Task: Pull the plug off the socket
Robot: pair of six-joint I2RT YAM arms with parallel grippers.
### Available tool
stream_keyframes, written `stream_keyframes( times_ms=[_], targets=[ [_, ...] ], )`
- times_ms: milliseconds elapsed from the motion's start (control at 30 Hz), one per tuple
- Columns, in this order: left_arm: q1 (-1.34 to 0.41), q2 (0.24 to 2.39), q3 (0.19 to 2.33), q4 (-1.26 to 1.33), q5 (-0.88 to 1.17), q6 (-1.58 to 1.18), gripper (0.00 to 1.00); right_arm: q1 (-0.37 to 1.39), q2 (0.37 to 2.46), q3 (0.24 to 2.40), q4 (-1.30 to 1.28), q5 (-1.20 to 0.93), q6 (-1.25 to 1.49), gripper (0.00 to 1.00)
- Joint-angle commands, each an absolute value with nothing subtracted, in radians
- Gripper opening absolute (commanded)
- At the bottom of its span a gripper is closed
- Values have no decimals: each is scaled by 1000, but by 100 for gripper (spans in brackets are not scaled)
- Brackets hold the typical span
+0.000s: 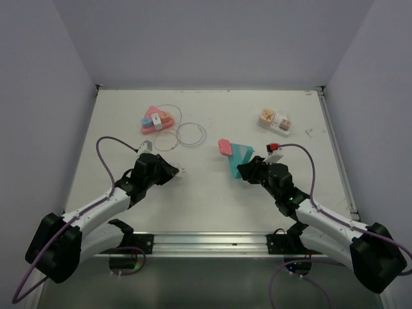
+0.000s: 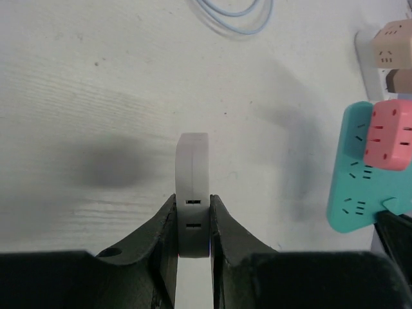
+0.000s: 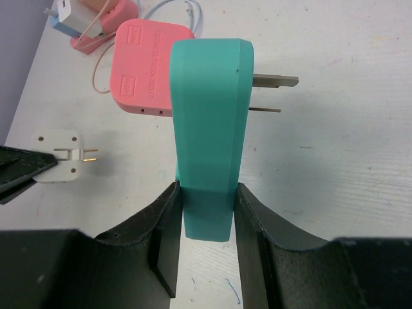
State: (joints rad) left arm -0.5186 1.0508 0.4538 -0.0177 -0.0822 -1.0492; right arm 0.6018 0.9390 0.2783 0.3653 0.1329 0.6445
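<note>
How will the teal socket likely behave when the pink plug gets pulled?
The teal socket looks like stiff moulded plastic, so it probably won't flex. Its smooth sides, pinched by the right claw, may slip. The pink plug sits off to one side, so pulling could twist it.

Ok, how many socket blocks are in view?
3: a pink triangular socket block far left, a white socket strip far right, and a teal socket block clamped in the right gripper. None looks hidden.

plug (image 2: 192, 167) base hidden by jaws, socket (image 2: 351, 193) cropped
</note>
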Motion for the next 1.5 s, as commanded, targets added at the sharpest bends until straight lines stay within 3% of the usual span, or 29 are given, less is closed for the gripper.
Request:
stream_keyframes(
  times_ms=[0, 67, 267, 500, 733, 1133, 1467],
  targets=[
    [-463, 1058, 391, 159, -6, -960, 9, 603, 919, 337, 388, 94, 609, 0],
    [-433, 1075, 350, 218, 20, -954, 12, 603, 922, 339, 393, 83, 607, 0],
    [-399, 1097, 264, 318, 37, -962, 34, 601, 931, 345, 394, 64, 604, 0],
    [-384, 1069, 216, 301, 29, -980, 71, 603, 949, 347, 399, 49, 607, 0],
    [-379, 973, 254, 177, 3, -968, 98, 603, 962, 356, 403, 9, 589, 0],
    [-393, 980, 531, 21, 167, -998, 99, 606, 1005, 371, 456, -112, 581, 0],
    [-586, 1196, 666, 101, 69, -1081, 92, 607, 1012, 377, 479, -146, 592, 0]
  ],
)
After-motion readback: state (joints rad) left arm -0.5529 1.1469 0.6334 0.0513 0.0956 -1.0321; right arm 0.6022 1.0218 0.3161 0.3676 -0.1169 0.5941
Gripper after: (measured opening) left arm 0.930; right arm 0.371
